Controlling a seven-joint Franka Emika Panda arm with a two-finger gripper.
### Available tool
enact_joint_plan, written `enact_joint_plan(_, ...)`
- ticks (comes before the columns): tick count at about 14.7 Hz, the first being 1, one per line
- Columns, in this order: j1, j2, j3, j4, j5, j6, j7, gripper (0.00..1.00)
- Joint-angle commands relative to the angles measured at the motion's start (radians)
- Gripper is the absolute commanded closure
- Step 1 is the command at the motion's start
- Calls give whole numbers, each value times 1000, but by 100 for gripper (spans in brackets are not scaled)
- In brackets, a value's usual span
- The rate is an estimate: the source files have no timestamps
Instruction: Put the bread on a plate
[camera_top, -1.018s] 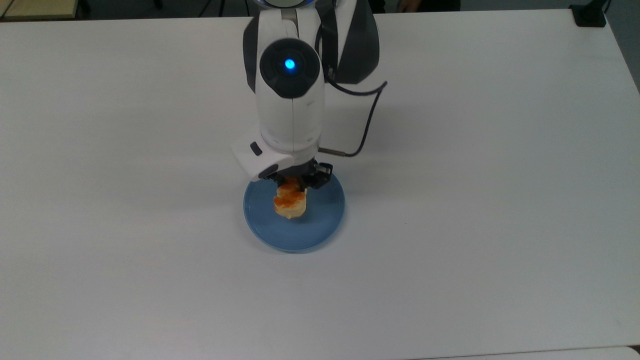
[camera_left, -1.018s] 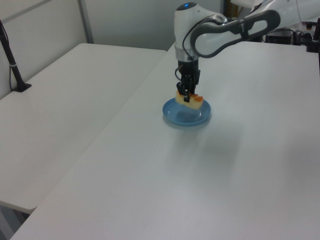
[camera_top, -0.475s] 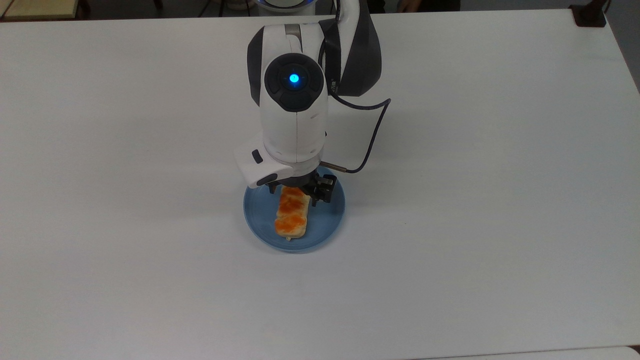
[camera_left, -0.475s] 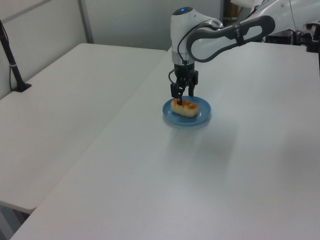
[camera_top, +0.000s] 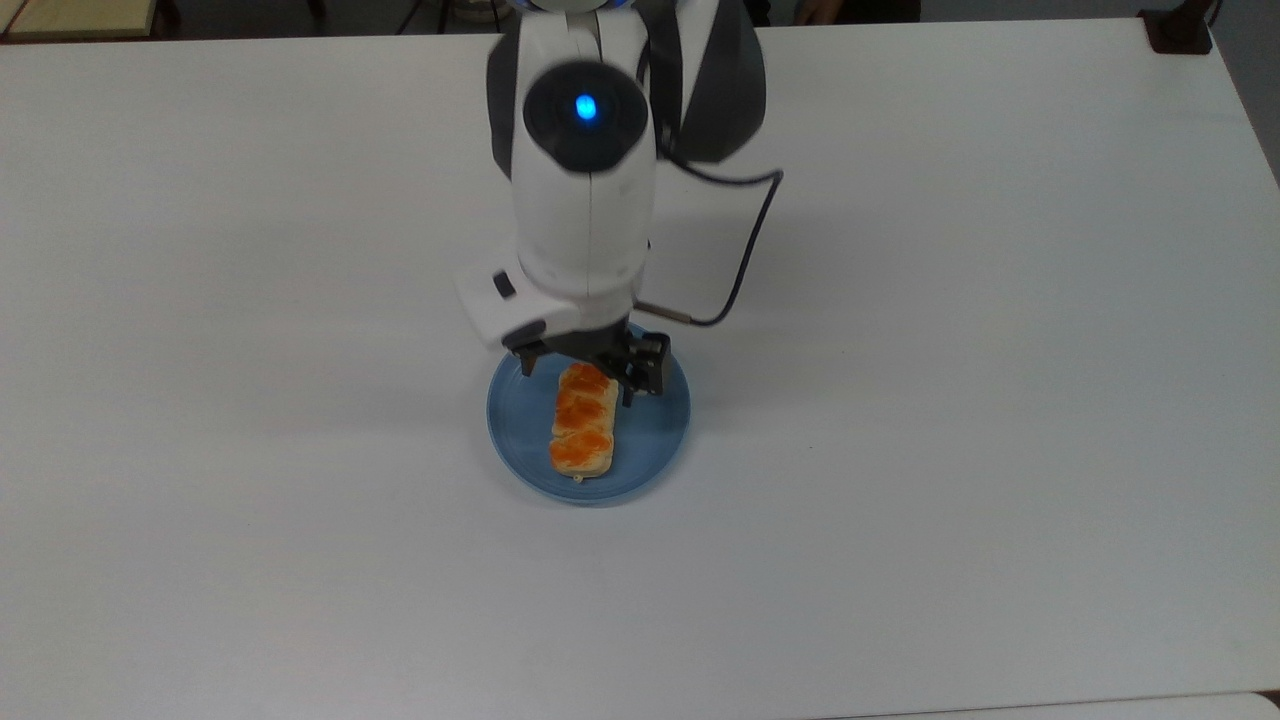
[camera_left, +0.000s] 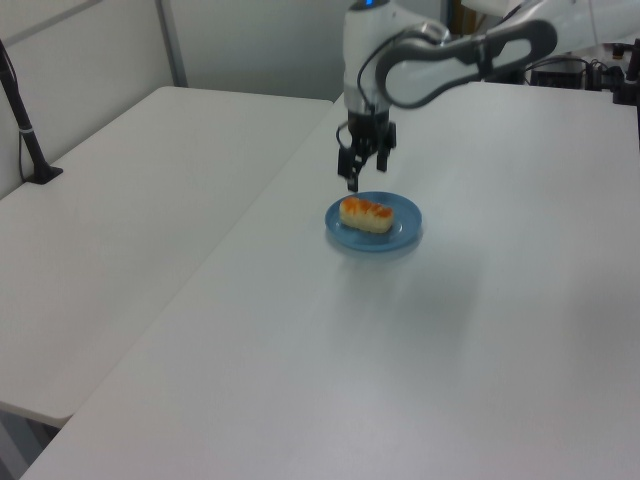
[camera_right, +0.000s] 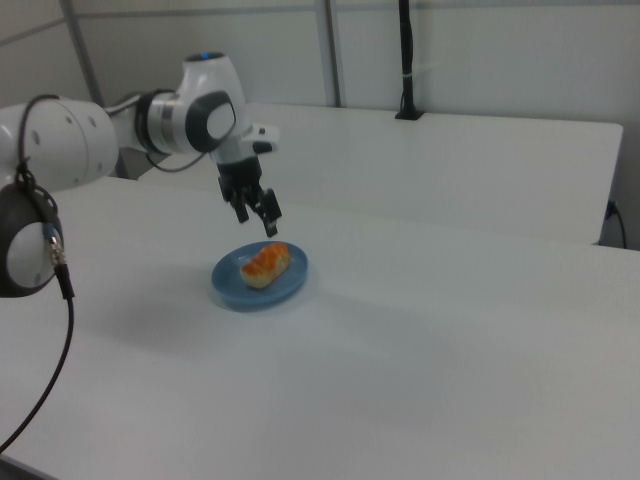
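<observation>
Lying flat on the plate (camera_top: 650, 440), the bread (camera_top: 583, 431) seemingly sits centred.

Bread (camera_top: 582, 430) released, now flat on plate (camera_top: 655, 440) – gripper (camera_top: 582, 375) opened, lifted clear above it

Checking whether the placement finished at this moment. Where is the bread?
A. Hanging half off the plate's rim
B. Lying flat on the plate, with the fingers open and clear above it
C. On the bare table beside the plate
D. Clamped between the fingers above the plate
B. The bread lies flat within the plate, and the gripper hangs above it, open and apart from it, as the right view also shows.
</observation>
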Motion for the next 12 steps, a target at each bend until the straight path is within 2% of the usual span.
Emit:
enact_joint_plan(1,-40,-207,-13,-72,-2,-141,-13,0)
enact_joint_plan(5,-99,-370,-11,-77,6,-317,-176,0)
enact_joint_plan(8,-140,-494,-14,-123,26,-436,-350,0)
enact_joint_plan(12,-165,-599,-16,-187,47,-460,-394,0)
